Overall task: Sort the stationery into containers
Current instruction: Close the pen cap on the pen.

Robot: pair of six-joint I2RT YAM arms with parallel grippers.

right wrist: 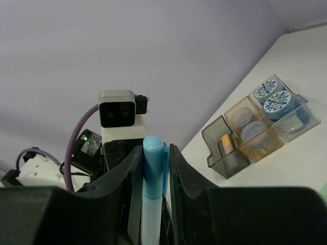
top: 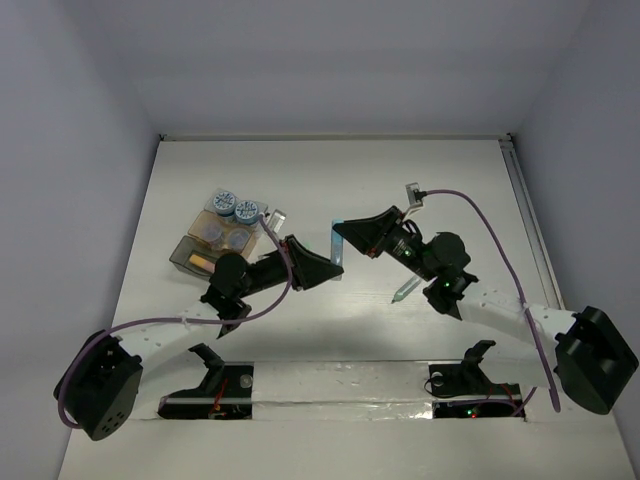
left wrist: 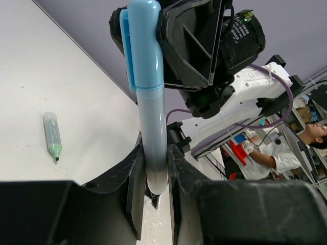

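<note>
A blue highlighter (top: 338, 251) with a blue cap (left wrist: 144, 46) and a pale body is held in the air between both grippers, above the middle of the table. My left gripper (left wrist: 155, 151) is shut on its pale lower end. My right gripper (right wrist: 155, 151) is shut on its capped end (right wrist: 153, 168). A green highlighter (top: 403, 291) lies loose on the table and also shows in the left wrist view (left wrist: 52, 136). At the back left stand a grey box (right wrist: 228, 153) holding an orange stick (right wrist: 225, 143), a brownish box (right wrist: 257, 130) with two tubs, and two more patterned-top tubs (right wrist: 274, 97).
The boxes sit together in one cluster (top: 222, 232) left of the left gripper (top: 320, 264). The right gripper (top: 345, 234) faces it from the right. A raised rail (top: 528, 220) runs along the table's right edge. Purple cables loop off both arms.
</note>
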